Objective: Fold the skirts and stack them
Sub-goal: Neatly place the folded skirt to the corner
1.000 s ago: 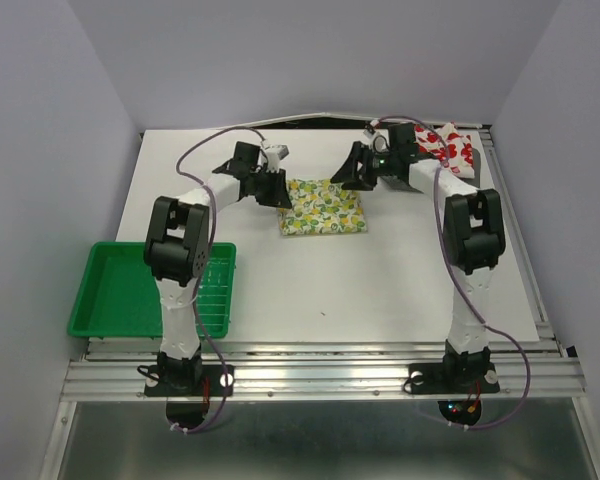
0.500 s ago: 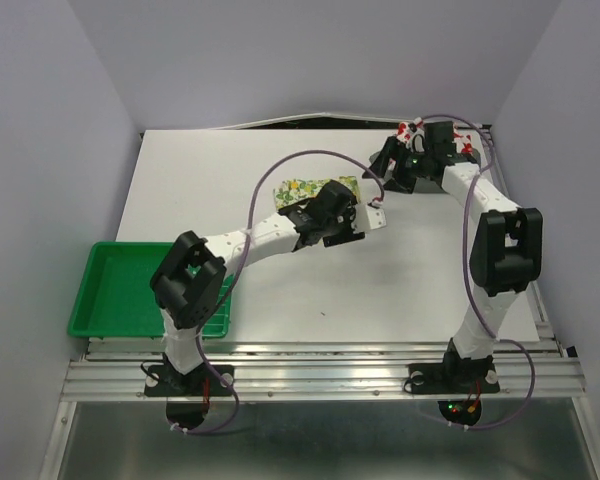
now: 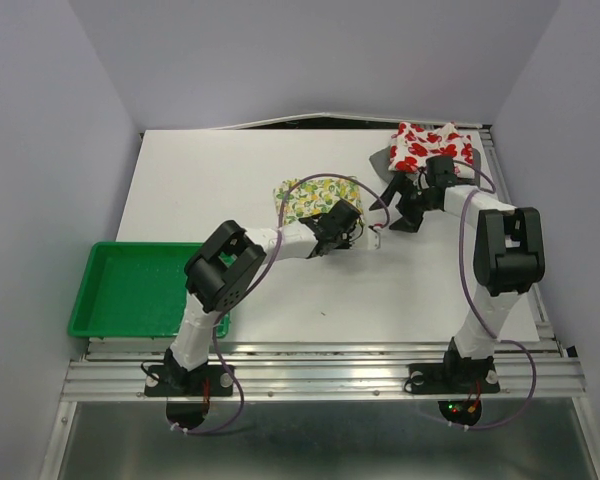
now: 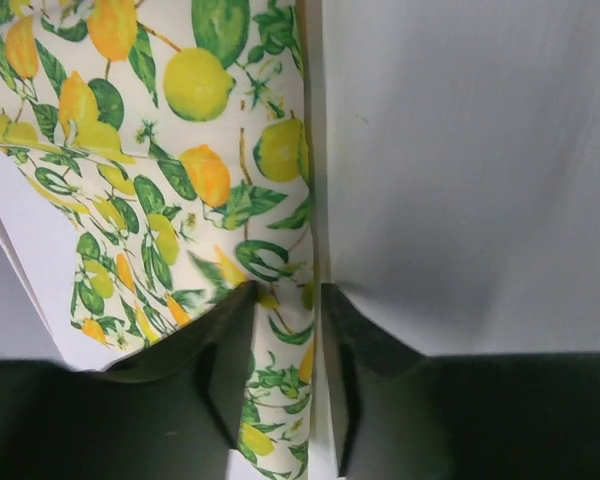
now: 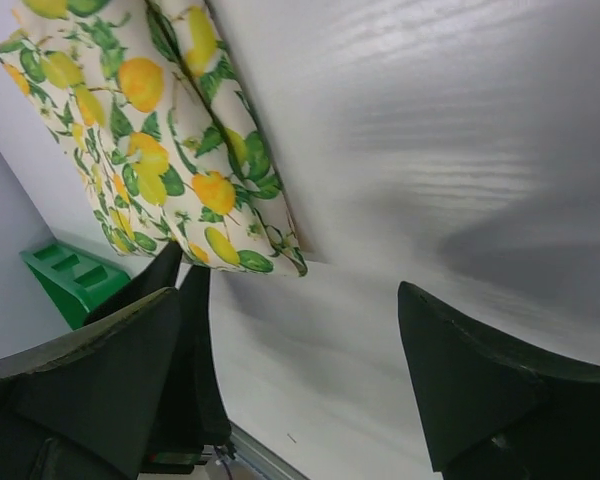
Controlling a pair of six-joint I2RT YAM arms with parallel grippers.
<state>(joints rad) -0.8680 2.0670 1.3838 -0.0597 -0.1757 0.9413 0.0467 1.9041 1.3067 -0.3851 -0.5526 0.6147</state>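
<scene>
Two soft skirts on show: the lemon skirt [image 3: 315, 193], folded and a bit rumpled, sits mid-worktop [image 3: 210, 180], its edge between the left gripper's closing fingers. The red-print skirt [image 3: 430, 148] is bunched in the far right corner. The right gripper [image 5: 288, 295] hangs spread wide, holding nothing, over smooth matte white between them. A glossy green tray [image 3: 130, 246] fills the near left corner.

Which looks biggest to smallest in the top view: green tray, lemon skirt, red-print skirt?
1. green tray
2. lemon skirt and red-print skirt: look alike; left arm covers part of the lemon one, so not ranked.
</scene>
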